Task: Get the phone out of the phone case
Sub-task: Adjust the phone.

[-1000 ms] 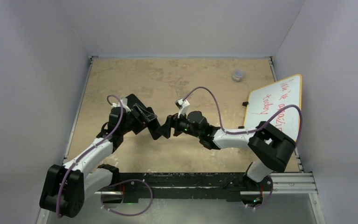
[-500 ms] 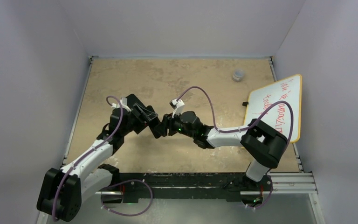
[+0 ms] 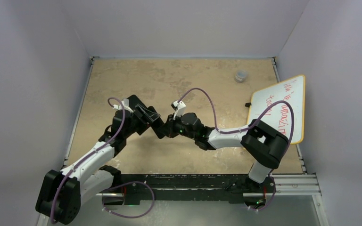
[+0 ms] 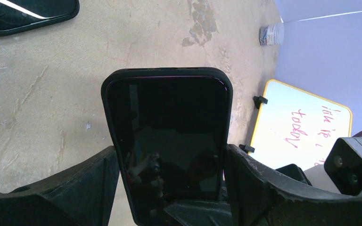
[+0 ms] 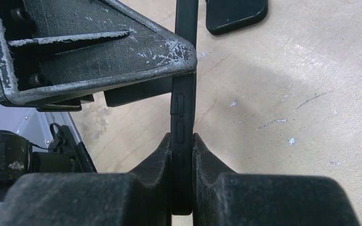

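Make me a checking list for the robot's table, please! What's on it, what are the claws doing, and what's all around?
Surface: tan tabletop, blotchy and scuffed.
Job's things: phone sits inside its black phone case, held off the table.
Clutter: black flat object lying on the table; small jar near the back; whiteboard with pink writing at the right.
Grippers: left gripper clamps the case across its two long sides; right gripper pinches the edge with the buttons.
Cables: purple cables loop along both arms.
Surroundings: pale walls on three sides.

Black phone, dark screen, inside black case, held aloft
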Available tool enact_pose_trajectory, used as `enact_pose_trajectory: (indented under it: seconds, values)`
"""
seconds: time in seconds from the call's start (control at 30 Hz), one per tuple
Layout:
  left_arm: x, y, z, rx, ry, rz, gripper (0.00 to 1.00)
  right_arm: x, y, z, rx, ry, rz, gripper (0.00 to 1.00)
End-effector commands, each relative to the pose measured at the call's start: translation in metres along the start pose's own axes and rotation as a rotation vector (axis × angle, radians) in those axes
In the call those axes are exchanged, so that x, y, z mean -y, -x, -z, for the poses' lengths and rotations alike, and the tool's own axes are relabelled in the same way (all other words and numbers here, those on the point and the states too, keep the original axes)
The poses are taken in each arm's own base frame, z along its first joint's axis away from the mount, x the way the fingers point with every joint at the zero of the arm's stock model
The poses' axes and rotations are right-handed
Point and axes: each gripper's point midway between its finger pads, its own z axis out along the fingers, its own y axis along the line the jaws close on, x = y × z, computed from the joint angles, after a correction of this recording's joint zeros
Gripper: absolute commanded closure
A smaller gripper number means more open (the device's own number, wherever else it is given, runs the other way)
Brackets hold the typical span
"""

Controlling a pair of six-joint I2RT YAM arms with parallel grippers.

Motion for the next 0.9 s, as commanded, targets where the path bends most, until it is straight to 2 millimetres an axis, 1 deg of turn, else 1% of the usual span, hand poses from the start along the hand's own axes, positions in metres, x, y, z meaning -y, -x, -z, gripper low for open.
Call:
enact_pose_trajectory:
  seconds: [0.0,0.1,0.2,0.33,0.47,0.53,0.57,0.63,0.73,0.8,0.87]
  values:
    - [0.037,0.012,0.007,0.054,-0.152,-0.079,0.39,-0.011,0.018,0.010,0.054,0.025,-0.018,1.00]
    - [0.042,0.017,0.010,0.068,-0.160,-0.156,0.32,-0.010,0.025,0.018,0.076,0.029,-0.023,1.00]
    - [0.046,0.021,0.013,0.078,-0.159,-0.252,0.27,-0.007,0.032,0.028,0.097,0.034,-0.040,1.00]
    - [0.046,0.026,0.019,0.091,-0.150,-0.382,0.22,0.001,0.044,0.043,0.129,0.050,-0.088,1.00]
    - [0.043,0.029,0.025,0.106,-0.138,-0.454,0.19,0.011,0.056,0.058,0.154,0.074,-0.131,1.00]
    - [0.047,0.021,0.026,0.086,-0.187,-0.454,0.18,0.013,0.060,0.065,0.159,0.087,-0.139,1.00]
    - [0.052,0.016,0.026,0.072,-0.236,-0.459,0.18,0.012,0.062,0.068,0.160,0.096,-0.136,1.00]
    - [0.054,0.011,0.025,0.052,-0.268,-0.477,0.18,0.012,0.065,0.072,0.157,0.100,-0.126,1.00]
    - [0.064,0.000,0.030,0.036,-0.381,-0.503,0.18,0.008,0.069,0.079,0.155,0.122,-0.114,1.00]
    - [0.073,-0.005,0.035,0.037,-0.458,-0.491,0.18,0.006,0.072,0.084,0.154,0.140,-0.106,1.00]
    - [0.075,-0.007,0.036,0.035,-0.482,-0.486,0.18,0.004,0.076,0.090,0.155,0.161,-0.101,1.00]
